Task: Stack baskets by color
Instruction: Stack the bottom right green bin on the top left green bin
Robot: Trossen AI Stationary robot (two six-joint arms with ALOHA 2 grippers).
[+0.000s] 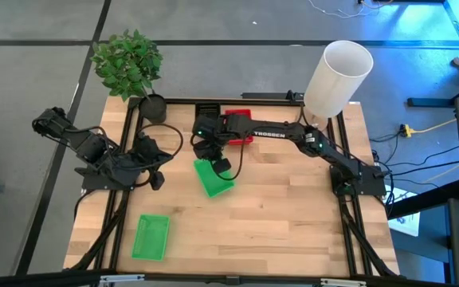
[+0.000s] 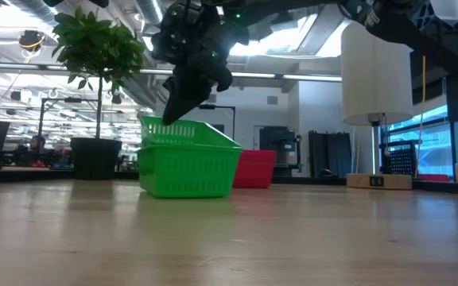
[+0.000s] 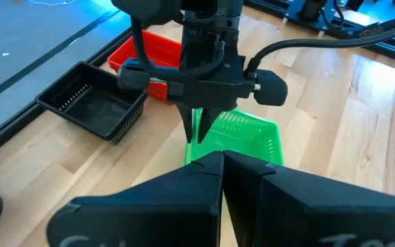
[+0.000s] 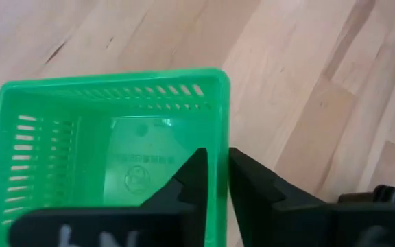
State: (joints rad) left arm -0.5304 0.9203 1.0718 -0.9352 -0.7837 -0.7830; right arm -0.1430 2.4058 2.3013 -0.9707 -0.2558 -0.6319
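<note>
On the left of the wooden bench (image 1: 277, 215), the left end effector (image 1: 157, 180) waits with its two dark fingers (image 3: 204, 180) pressed together and nothing between them, near the bench's left rail. Behind it, at the far left corner, stands a leafy plant in a black pot (image 1: 153, 107). Toward the near left edge a bright green basket (image 1: 151, 237) lies flat on the bench, well apart from everything else. Moving toward the middle, a second green basket (image 1: 213, 177) sits on the bench at a slant to the bench's edges; in the low view it looks like two green baskets nested, the upper one tilted, though that cannot be told for sure. The right end effector (image 1: 221, 166) hangs over this basket's far rim, and its fingers (image 4: 192, 180) straddle the basket's wall with only a narrow gap, one inside and one outside; whether they press on the wall or stand just off it cannot be told. Behind this, a black basket (image 3: 94, 108) sits by the far rail, and just beside it to the right is a red basket (image 1: 237, 117), partly covered by the right arm. At the far right corner stands a tall white lampshade (image 1: 337, 76).
</note>
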